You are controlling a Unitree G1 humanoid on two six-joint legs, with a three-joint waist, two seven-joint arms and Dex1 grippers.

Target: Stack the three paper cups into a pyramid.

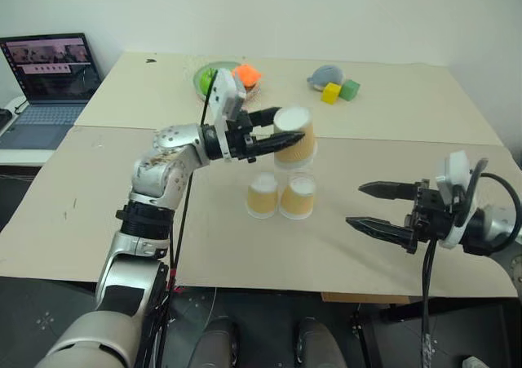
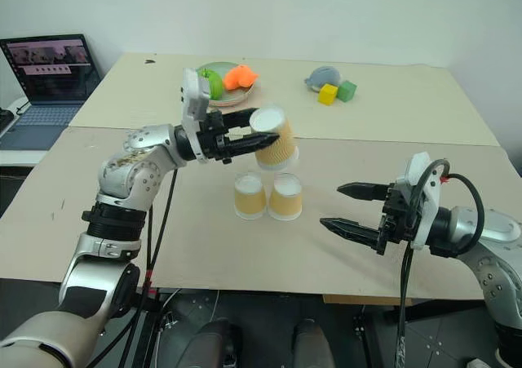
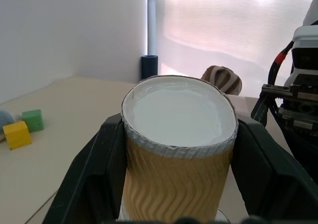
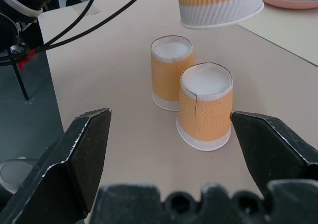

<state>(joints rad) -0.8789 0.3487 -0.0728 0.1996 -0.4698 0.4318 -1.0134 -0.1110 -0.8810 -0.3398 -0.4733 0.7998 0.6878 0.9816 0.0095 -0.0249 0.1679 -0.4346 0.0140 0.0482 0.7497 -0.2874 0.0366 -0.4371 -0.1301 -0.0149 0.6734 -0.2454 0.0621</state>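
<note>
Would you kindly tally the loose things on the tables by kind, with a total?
Paper cups: 3, one held aloft, two standing
Blocks: 2, yellow, green
Plate: 1
Laptop: 1
Plush toy: 1
Items on the plate: 2, green, orange
Total: 10

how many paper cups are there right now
3. Two cups stand upside down side by side on the table, left cup and right cup; the third cup is held above them in the left gripper.

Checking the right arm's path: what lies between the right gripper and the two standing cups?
Bare tabletop between right gripper and two standing cups, per right wrist view.
</note>
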